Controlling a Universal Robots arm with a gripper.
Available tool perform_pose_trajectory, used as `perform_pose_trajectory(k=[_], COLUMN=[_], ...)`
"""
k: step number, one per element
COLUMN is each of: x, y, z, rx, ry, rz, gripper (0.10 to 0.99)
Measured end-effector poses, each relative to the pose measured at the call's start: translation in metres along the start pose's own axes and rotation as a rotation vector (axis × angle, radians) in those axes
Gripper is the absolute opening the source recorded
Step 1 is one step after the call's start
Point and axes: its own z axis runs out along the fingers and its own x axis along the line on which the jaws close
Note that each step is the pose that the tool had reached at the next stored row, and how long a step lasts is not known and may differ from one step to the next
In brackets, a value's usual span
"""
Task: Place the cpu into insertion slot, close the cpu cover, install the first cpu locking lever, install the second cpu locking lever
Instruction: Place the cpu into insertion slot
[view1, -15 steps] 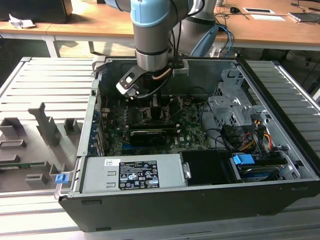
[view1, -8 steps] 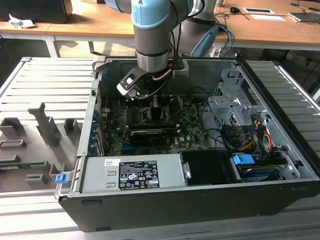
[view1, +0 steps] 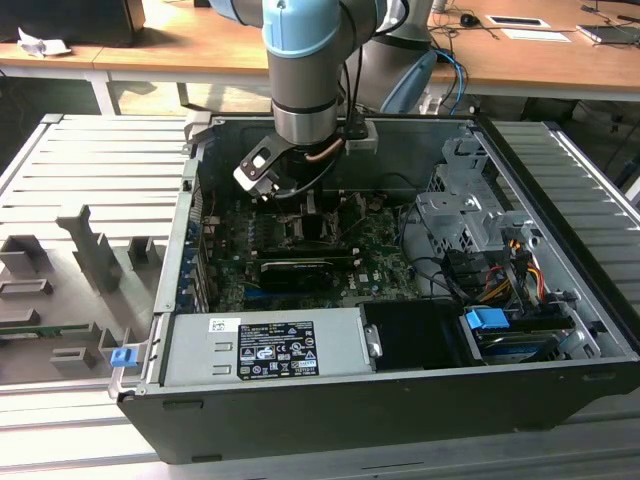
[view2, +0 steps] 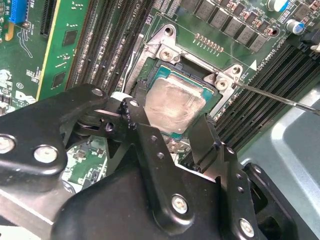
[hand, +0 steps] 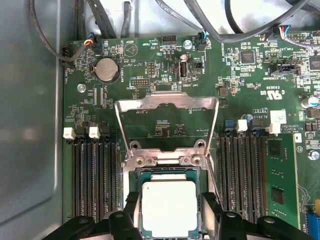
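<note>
Gripper (view2: 167, 125) straddles the cpu (view2: 175, 107), which lies seated in the slot (view2: 192, 67); grip or release cannot be told. Beside them a lever (view2: 280, 97) juts free. Risk: rising while clamped could drag the cpu askew, damaging the slot.

Items obscured or cropped:

1. Small flat square cpu (hand: 169, 210) with a pale silver-grey metal top, between the jaws of the black gripper (hand: 170, 197). Its rear edge is cut off by the first wrist view's border.
2. Square dark insertion slot (hand: 170, 173) with a black border. Its floor is hidden under the chip and its sides behind both jaws.
3. Thin straight metal rod (view2: 280, 98), beyond the jaw tips. Its far end leaves the second wrist view.
4. Grey-and-blue arm wrist (view1: 305, 90). In the exterior view it hides whatever lies beneath the jaws.
</note>
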Motion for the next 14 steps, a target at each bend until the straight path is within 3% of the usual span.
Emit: perform_pose_trajectory(k=[3,7,10,11,13,14], x=[0.0000,0.0003,0.0003,0.0003,0.0004,0.0004], y=[0.0000,0.0007,0.0009,0.0009,0.0011,0.0011], z=[-0.0003,-0.0072,-0.0098,-0.0102,-0.0111,-0.0114], rx=[0.000,0.000,0.000,0.000,0.000,0.000], ry=[0.0005,0.0005,0.0005,0.0004,0.0007,0.0007], rz=[0.000,0.000,0.000,0.000,0.000,0.000], gripper=[0.604,0.592,0.220,0.220,0.106,0.106])
